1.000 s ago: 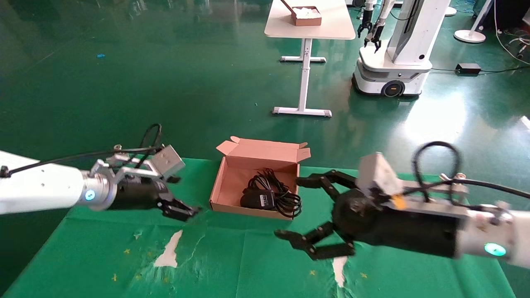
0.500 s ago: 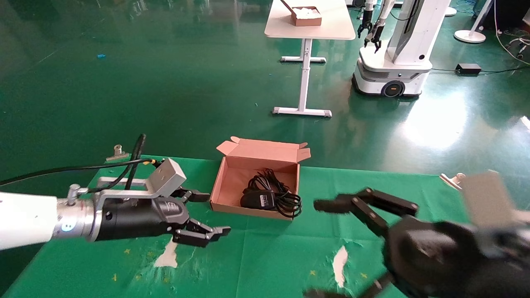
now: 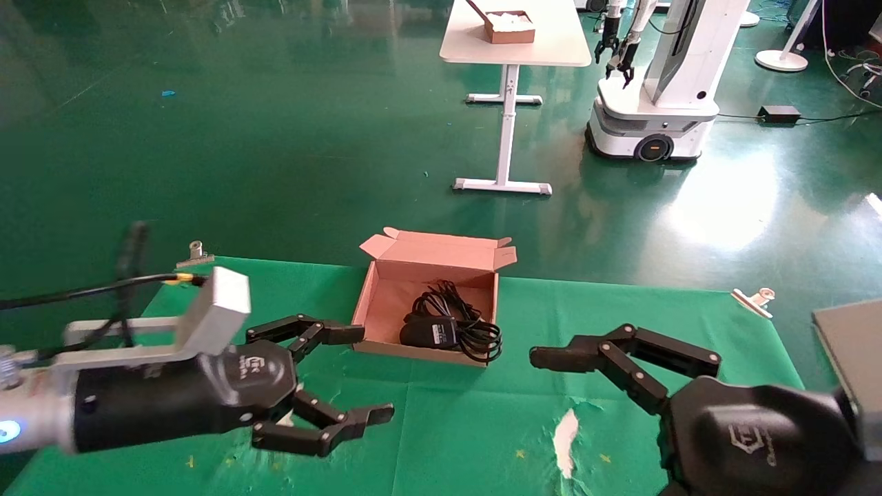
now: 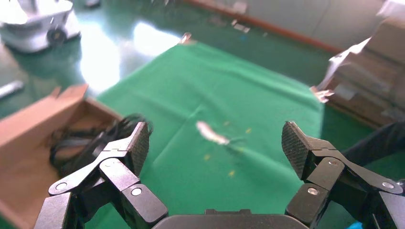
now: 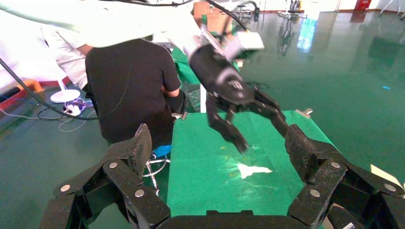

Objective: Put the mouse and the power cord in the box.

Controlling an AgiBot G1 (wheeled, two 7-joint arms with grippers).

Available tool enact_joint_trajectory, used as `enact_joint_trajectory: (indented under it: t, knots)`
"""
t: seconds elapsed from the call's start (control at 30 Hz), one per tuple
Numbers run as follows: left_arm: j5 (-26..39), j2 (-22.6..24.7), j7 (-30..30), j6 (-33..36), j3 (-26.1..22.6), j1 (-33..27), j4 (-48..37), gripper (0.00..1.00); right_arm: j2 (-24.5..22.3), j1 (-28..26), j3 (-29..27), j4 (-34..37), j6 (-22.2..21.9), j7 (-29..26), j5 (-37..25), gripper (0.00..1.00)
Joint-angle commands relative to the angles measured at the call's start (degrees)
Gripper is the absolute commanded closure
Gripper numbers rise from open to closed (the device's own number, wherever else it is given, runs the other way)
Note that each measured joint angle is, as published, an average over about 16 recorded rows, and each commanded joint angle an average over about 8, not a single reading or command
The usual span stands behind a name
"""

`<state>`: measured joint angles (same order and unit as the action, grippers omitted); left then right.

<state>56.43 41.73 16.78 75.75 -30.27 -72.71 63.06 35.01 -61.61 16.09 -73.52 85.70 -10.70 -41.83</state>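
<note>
The box (image 3: 366, 303) stands open on the green cloth, its flap lid upright at the back. Inside lies the power cord (image 3: 479, 337) in black loops, and against it a black oval body with a pale label, the mouse. My left gripper (image 3: 368, 373) hangs open and empty just left of the box's front corner. My right gripper (image 3: 544, 413) is open and empty to the right of the box, its lower finger out of frame. The left wrist view shows the left gripper (image 4: 215, 143), the box (image 4: 33, 114) and the cord (image 4: 90, 140). The right wrist view shows the right gripper (image 5: 217, 148) and, beyond it, the left gripper (image 5: 241, 117).
Torn white patches (image 3: 566, 441) mark the cloth. Metal clips (image 3: 195, 255) (image 3: 754, 300) hold its far corners. A person in a black shirt (image 5: 129, 81) sits beside the table. Across the floor stand a white table (image 3: 544, 48) with a small brown box (image 3: 513, 27), and another robot (image 3: 654, 83).
Both arms have risen. The left gripper's fingers have stayed wide open. The right gripper stayed open. The box's contents have not moved.
</note>
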Motion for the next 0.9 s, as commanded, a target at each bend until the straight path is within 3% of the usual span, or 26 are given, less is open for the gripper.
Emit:
enact_joint_trajectory:
  t: [0.03, 0.5, 0.9]
  knots:
    - [-2.0, -0.9, -0.8, 1.3, 1.9, 1.5, 1.4, 0.00, 0.0, 0.0, 0.0, 0.0, 0.0, 0.0, 0.0, 0.00]
    - [-14.8, -6.8, -6.0, 10.1, 14.4, 11.3, 10.6, 0.00, -0.1, 0.0, 0.0, 0.0, 0.0, 0.0, 0.1, 0.00]
    - [-15.7, -7.2, -6.3, 10.7, 15.3, 12.0, 11.3, 0.00, -0.1, 0.1, 0.0, 0.0, 0.0, 0.0, 0.1, 0.00]
